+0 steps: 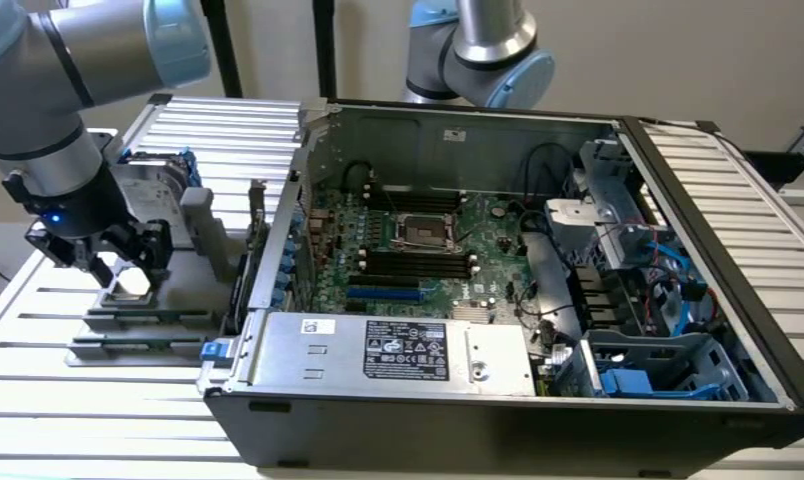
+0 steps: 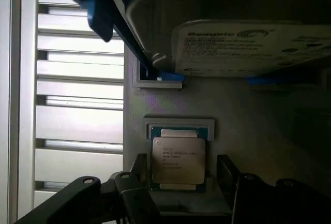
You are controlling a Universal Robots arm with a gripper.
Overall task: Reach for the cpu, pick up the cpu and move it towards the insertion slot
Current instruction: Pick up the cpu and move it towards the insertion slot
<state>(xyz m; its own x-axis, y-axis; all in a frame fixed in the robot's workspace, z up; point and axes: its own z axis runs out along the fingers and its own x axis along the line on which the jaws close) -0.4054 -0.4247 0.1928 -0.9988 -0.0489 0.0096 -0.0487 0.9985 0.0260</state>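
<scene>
Two black fingers (image 2: 227, 175) of the wide-open, empty tool (image 2: 182, 178) astride the square silver cpu (image 2: 177, 160).

We found the exterior view bright and even, lit softly from above; the slatted counter (image 1: 55, 400) glared near white nearest the camera, and the open computer case (image 1: 509, 430) held mild shadow along its walls. The wrist view was dim: the cpu (image 2: 177, 161) lay in grey shade with a dull sheen on its lid, while the counter slats beside it shone pale.
</scene>
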